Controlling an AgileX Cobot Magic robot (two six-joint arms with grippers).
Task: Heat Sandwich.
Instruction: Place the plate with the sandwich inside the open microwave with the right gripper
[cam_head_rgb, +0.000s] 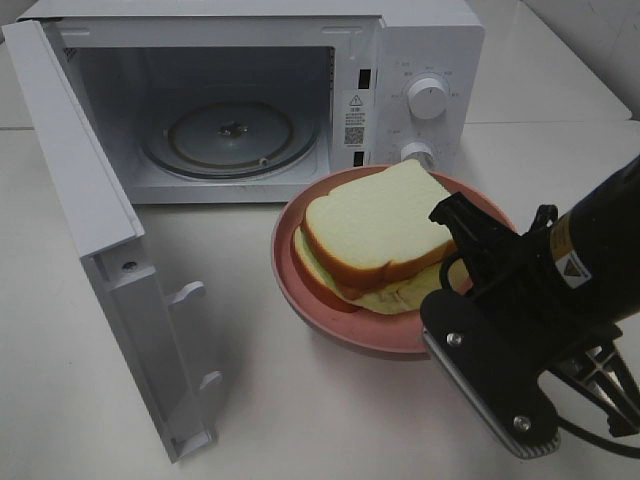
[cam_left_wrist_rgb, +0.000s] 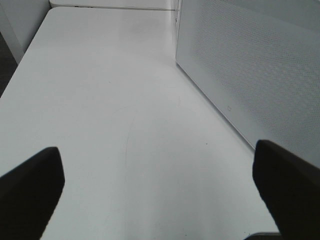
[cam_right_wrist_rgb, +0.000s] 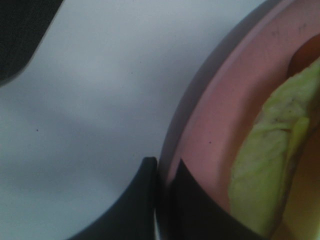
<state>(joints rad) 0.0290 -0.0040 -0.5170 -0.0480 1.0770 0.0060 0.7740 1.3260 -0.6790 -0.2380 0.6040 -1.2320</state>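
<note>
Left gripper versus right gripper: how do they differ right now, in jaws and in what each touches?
The left gripper stands wide open; the right gripper is shut. The left gripper holds nothing, over the white table beside the perforated white microwave door; the right gripper pinches the rim of the round pink plate carrying the white-bread sandwich. Both are black.

White tabletop (cam_head_rgb: 300, 420), faint seam (cam_head_rgb: 560, 121), soft even light.
</note>
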